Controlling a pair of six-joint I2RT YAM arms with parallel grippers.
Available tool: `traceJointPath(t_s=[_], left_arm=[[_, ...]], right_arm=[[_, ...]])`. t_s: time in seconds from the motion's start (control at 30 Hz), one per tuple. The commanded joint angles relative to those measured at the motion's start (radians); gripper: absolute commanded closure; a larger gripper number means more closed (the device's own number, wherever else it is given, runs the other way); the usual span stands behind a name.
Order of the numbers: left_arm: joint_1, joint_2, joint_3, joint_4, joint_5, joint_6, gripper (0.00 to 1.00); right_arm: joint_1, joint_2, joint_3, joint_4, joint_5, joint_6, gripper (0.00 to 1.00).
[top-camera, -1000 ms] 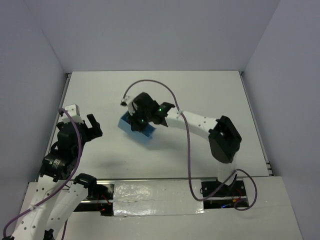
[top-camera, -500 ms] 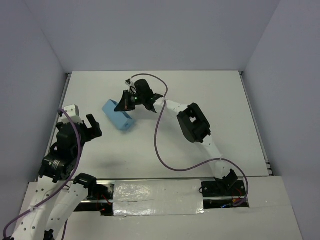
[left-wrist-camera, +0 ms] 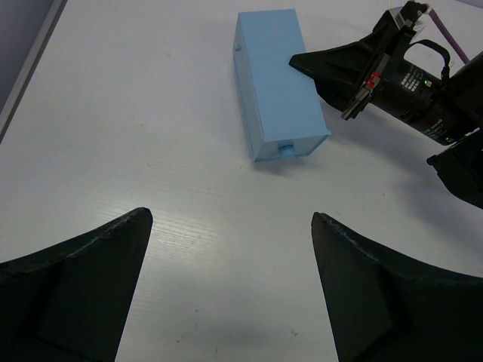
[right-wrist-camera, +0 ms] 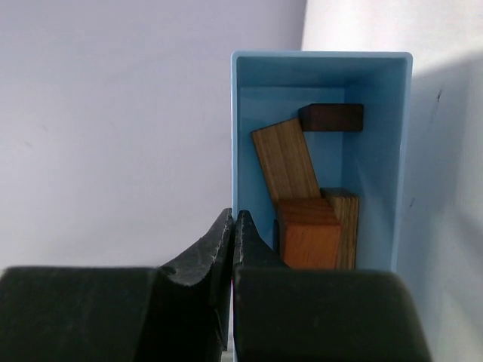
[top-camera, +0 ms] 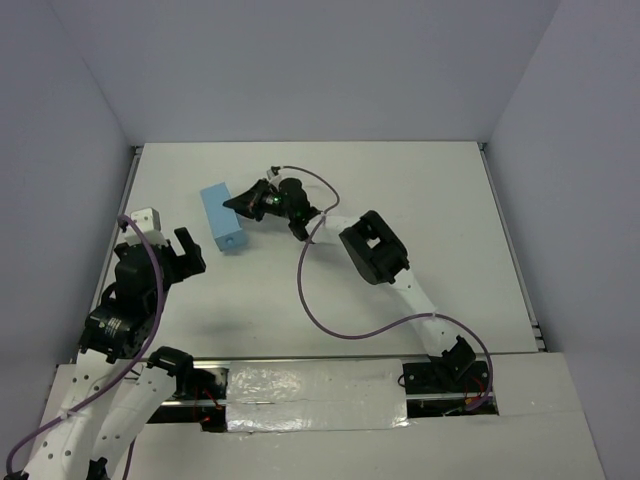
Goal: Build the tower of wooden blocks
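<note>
The right gripper (right-wrist-camera: 232,220) is pinching a wall of the light-blue tray (right-wrist-camera: 321,59), probably to spill its wooden blocks (right-wrist-camera: 287,162). The left gripper (left-wrist-camera: 230,217) is hovering wide open.

The tray (right-wrist-camera: 321,56) is light blue, its blocks (right-wrist-camera: 283,162) tan, dark brown and reddish-orange.

It looked like a robotics lab cell: a white tabletop (top-camera: 430,200) boxed in by plain pale walls (top-camera: 300,70), left arm (top-camera: 125,300) and right arm (top-camera: 375,250) bolted at its near edge, purple cables (top-camera: 305,300) trailing.
</note>
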Motion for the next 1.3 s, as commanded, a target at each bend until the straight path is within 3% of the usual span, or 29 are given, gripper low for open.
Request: traceJointPath(t_s=[0.0, 0.4, 0.63, 0.8, 0.97, 1.27], left_arm=[[-0.005, 0.0, 0.008, 0.045, 0.009, 0.025, 0.01], [-0.004, 0.004, 0.008, 0.048, 0.019, 0.027, 0.01], [-0.005, 0.018, 0.008, 0.051, 0.034, 0.032, 0.01], [-0.005, 0.02, 0.008, 0.053, 0.034, 0.033, 0.01], [-0.005, 0.018, 0.007, 0.053, 0.032, 0.033, 0.0], [-0.005, 0.021, 0.007, 0.051, 0.033, 0.032, 0.01]], right_arm=[[-0.013, -0.015, -0.052, 0.26, 0.094, 0.197, 1.0], [-0.011, 0.06, -0.178, 0.618, 0.23, 0.503, 1.0], [-0.01, 0.094, -0.181, 0.783, 0.276, 0.565, 1.0], [-0.013, 0.057, -0.215, 0.757, 0.24, 0.543, 1.0], [-0.002, 0.086, -0.12, 0.84, 0.235, 0.602, 1.0], [-0.034, -0.099, -0.157, 0.733, 0.037, 0.533, 1.0]])
